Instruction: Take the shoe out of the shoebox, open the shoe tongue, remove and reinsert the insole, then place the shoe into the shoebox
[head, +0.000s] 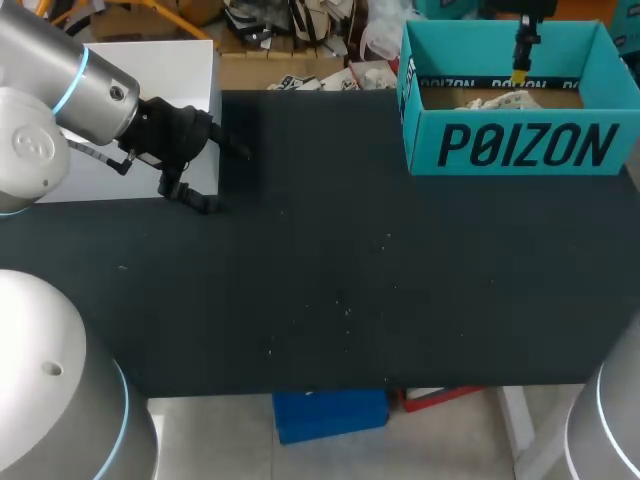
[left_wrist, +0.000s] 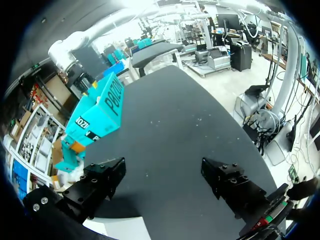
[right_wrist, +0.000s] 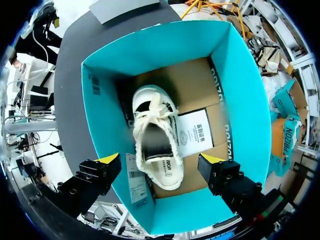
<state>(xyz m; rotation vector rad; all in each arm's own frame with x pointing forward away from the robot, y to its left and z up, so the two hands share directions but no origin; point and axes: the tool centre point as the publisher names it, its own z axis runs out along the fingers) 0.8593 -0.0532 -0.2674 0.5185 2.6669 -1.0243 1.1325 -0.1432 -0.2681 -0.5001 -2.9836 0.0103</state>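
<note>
A teal shoebox (head: 520, 145) stands open at the table's far right. Inside it a white lace-up shoe (right_wrist: 155, 135) lies on the cardboard floor, its opening facing up; only a bit of the shoe (head: 500, 100) shows in the head view. My right gripper (right_wrist: 160, 162) hangs over the box (right_wrist: 240, 100) with its fingers open, wide of the shoe's heel end and not touching it. From the head view the right gripper (head: 521, 70) points straight down into the box. My left gripper (left_wrist: 162, 175) is open and empty over the table's far left (head: 225, 178), well away from the shoebox (left_wrist: 97, 115).
A white open box (head: 150, 70) lies at the far left under my left arm. A white card (right_wrist: 196, 132) and a paper tag (right_wrist: 136, 180) lie in the teal box beside the shoe. The black tabletop (head: 330, 280) spreads between the arms.
</note>
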